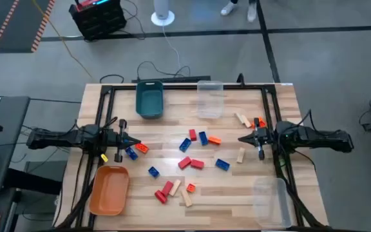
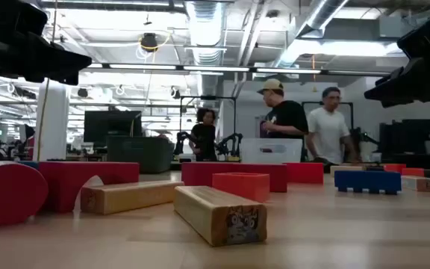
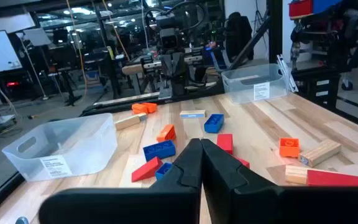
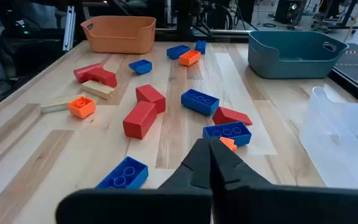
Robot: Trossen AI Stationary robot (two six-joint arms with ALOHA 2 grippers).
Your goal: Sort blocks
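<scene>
Several small blocks [image 1: 197, 164] in red, blue, orange and pale wood lie scattered flat on the middle of the table. In the low view a wood block [image 2: 219, 213] lies nearest, with red blocks [image 2: 237, 183] behind it. My left gripper [image 1: 125, 139] hovers shut at the left side, close to a blue block [image 1: 131, 153] and an orange one [image 1: 140, 147]. My right gripper [image 1: 242, 138] hovers shut at the right side, near a wood block [image 1: 241, 154]. The left wrist view shows shut fingertips [image 3: 201, 148] above blocks [image 3: 159, 149]. The right wrist view shows the same [image 4: 209, 148], with a red block [image 4: 140, 119] ahead.
A teal bin [image 1: 149, 98] and a clear bin [image 1: 210, 98] stand at the far edge. An orange bin [image 1: 109, 189] sits at the near left and another clear bin [image 1: 269, 201] at the near right. People stand in the room beyond the table [image 2: 286, 123].
</scene>
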